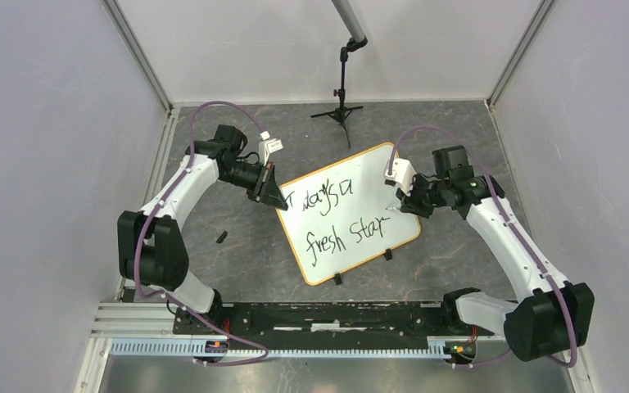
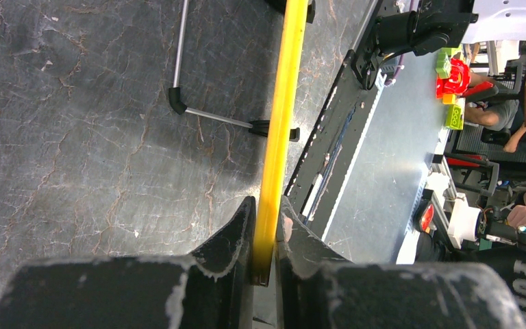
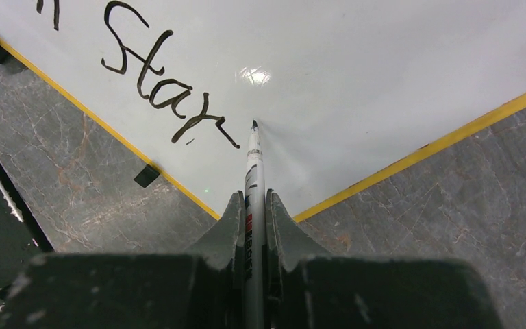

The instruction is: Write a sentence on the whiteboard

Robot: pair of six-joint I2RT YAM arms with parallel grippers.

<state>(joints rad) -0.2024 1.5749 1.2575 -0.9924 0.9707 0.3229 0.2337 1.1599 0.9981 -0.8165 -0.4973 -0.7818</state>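
The whiteboard [image 1: 368, 184] lies tilted on the dark table, white with a yellow-orange rim. The sentence [image 1: 337, 219] is black script in two lines, reading about "Today's a / fresh Star". My left gripper [image 1: 275, 199] is shut on the whiteboard's left corner; the left wrist view shows the yellow rim [image 2: 281, 123] edge-on between my jaws [image 2: 266, 229]. My right gripper [image 1: 401, 205] is shut on a white marker [image 3: 252, 185]. Its black tip [image 3: 254, 124] touches or hovers just above the whiteboard [image 3: 356, 75], right of "Star" [image 3: 157, 82].
A small black marker cap [image 1: 221, 237] lies on the table left of the whiteboard. A black tripod stand [image 1: 341, 110] stands at the back. Two black clip feet [image 1: 337, 278] sit on the board's near edge. White walls enclose the cell on three sides.
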